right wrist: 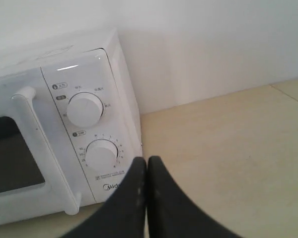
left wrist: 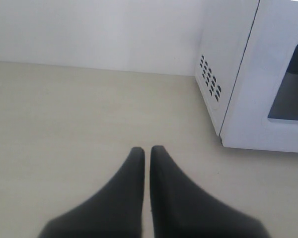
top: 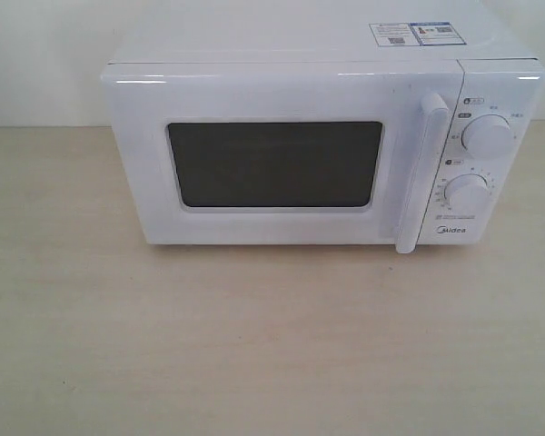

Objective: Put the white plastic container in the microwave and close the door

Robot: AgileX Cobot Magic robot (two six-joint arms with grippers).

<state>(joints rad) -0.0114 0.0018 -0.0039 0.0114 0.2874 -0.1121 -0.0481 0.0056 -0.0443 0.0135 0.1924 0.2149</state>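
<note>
The white Midea microwave (top: 291, 136) stands at the back of the wooden table. Its door (top: 272, 163) is shut, with the dark window in the middle and the vertical bar handle (top: 421, 173) beside the two knobs. No white plastic container shows in any view. My left gripper (left wrist: 147, 148) is shut and holds nothing, hovering over bare table to the left of the microwave's (left wrist: 258, 74) vented side. On the other side my right gripper (right wrist: 147, 159) is shut and holds nothing, well short of the microwave and pointing past its right corner. Neither arm appears in the exterior view.
A light wooden table (top: 254, 345) spreads in front of the microwave. A white wall (left wrist: 99, 29) runs behind it. Stickers (top: 414, 34) lie on the microwave's top.
</note>
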